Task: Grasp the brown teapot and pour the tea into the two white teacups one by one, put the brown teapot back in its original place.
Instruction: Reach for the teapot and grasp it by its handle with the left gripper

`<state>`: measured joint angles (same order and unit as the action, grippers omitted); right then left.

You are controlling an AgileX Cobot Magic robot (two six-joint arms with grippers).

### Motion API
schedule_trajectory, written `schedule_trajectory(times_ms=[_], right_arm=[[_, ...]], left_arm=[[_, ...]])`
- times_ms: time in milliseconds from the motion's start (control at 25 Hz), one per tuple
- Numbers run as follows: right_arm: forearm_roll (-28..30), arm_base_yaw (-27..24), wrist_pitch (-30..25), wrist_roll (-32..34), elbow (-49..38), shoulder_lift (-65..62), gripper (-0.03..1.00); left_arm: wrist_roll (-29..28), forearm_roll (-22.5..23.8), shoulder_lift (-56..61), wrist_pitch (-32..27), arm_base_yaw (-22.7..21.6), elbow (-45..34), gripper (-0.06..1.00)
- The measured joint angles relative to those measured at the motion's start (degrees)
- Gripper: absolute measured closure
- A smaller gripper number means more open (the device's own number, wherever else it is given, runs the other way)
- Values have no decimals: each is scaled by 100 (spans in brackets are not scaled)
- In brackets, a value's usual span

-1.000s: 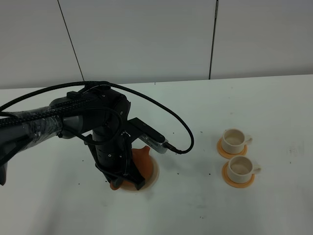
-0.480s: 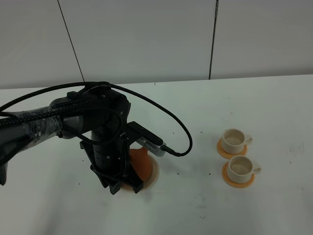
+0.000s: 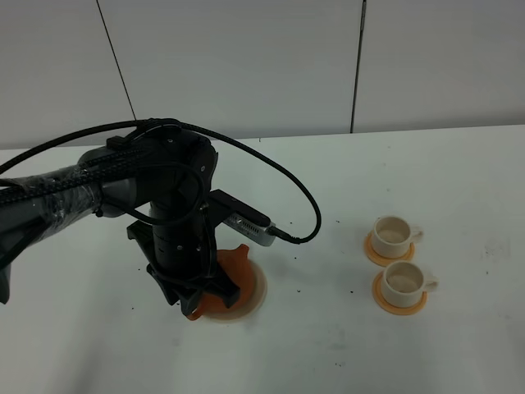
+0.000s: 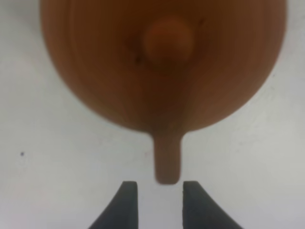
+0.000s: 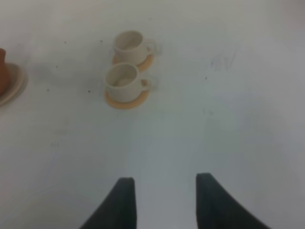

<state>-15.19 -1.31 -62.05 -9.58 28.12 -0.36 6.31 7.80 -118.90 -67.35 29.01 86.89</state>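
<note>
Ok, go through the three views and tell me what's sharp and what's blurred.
Left wrist view: the brown teapot is close and out of focus, its lid knob smeared. Right wrist view: soft all over, the two white teacups lacking crisp edges. Exterior high view: sharpest, evenly lit, no hard shadows or glare on the table.

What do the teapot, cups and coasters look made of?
Teapot: likely unglazed clay; matte terracotta-orange, no shine. Cups: probably glazed ceramic; smooth, cream-white. Coasters: unclear; flat matte orange discs, perhaps wood or silicone.
</note>
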Motion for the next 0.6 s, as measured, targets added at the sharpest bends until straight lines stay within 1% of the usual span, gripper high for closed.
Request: schedule_trajectory(times_ms=[160,600], right_arm=[[0,0,0,0,0,0,67],[0,0,0,0,0,0,67]], left_arm=[[-17,-23,-71,-2,-41,0,65],[-17,-34,-72,370,-41,0,65]])
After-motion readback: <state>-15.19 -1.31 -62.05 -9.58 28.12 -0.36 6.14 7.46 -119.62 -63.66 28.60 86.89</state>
